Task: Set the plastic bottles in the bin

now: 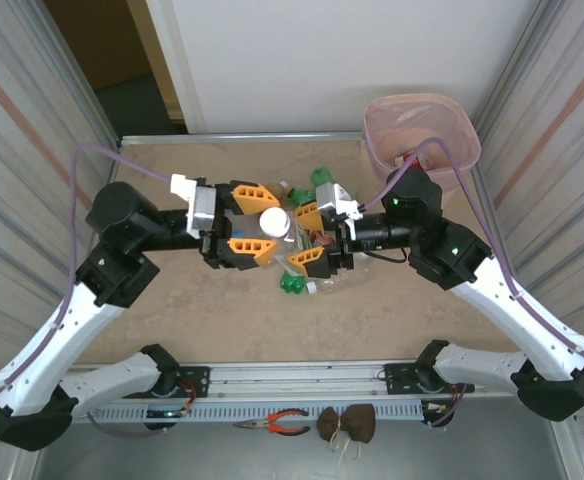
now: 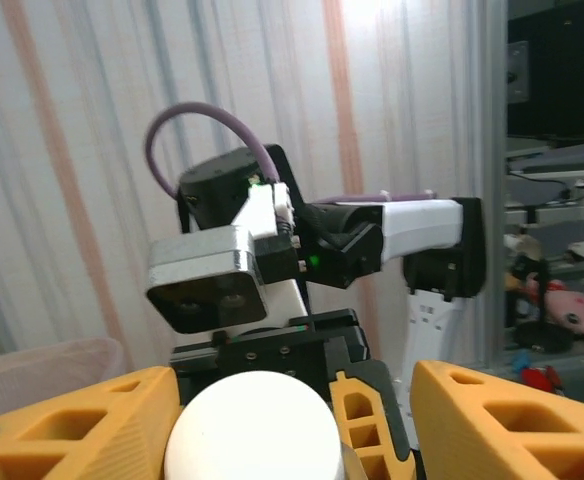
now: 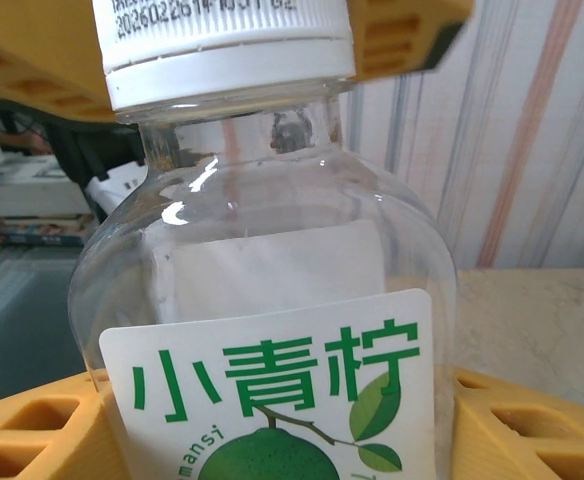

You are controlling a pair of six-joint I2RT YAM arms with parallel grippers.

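A clear plastic bottle [image 3: 272, 300] with a white cap [image 1: 274, 220] and a green lime label stands upright between both grippers over the middle of the table. My right gripper [image 1: 300, 238] is shut on its body, an orange finger on each side of the label [image 3: 282, 400]. My left gripper [image 1: 272, 222] is open around the cap [image 2: 247, 430], which rests against one finger [image 2: 72, 430] with a gap to the other. More plastic bottles [image 1: 294, 284], green and clear, lie below. The pink bin [image 1: 419, 99] stands in the far right corner.
Striped curtains close both sides. A green bottle [image 1: 322, 177] lies behind the grippers. Red-handled pliers [image 1: 287, 422] and a brown bundle [image 1: 347, 422] lie below the front rail. The right arm's wrist [image 1: 412, 200] is close to the bin.
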